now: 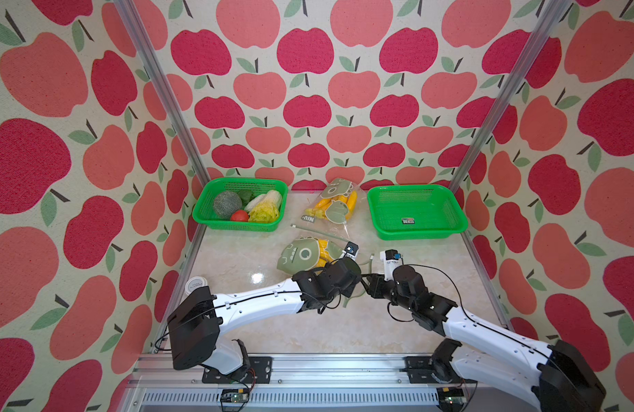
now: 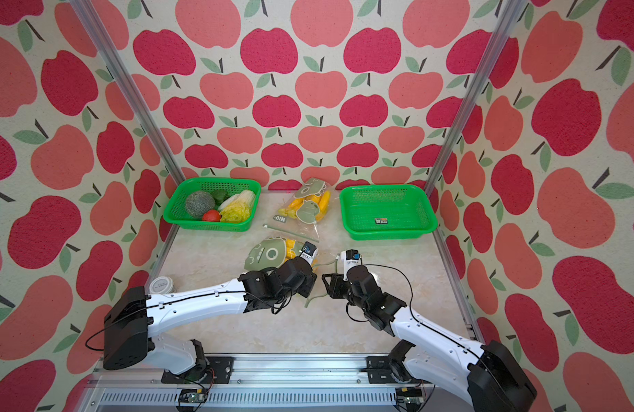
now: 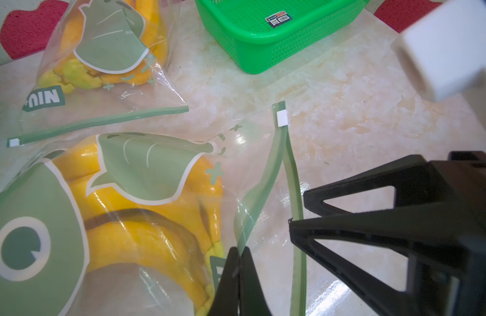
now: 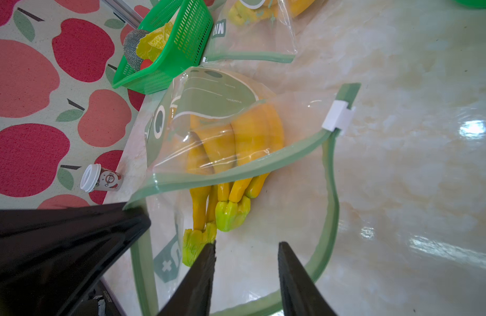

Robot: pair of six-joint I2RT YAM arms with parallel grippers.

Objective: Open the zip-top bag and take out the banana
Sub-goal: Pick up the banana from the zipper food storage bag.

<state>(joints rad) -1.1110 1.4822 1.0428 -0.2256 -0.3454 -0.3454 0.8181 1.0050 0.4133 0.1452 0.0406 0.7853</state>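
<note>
Banana bunch [image 4: 236, 142] is inside the nearer bag [image 4: 209, 95], lying on the surface [image 1: 237, 257] about mid-width, bag mouth unzipped and gaping toward the right side

left fingers [image 3: 237, 273] are pinched tight on the upper lip [image 3: 256, 191], propping the mouth open

right fingers [image 4: 200, 284] are part spread with nothing between them, tips just inside the mouth over the lower film

key relation: the bunch's long axis runs straight away from right fingers, green crowns [image 4: 232, 213] pointing back at them. The nearest crown sits beyond and below one fingertip, beside the gap, not in it

so right is the picker, left is tied up as holder

my read: sidestep to straddle a stem, close, pull back along the axis. Risk is catching film with the stem

second bag [image 1: 335, 203] lies behind, zipped, ignore
</note>
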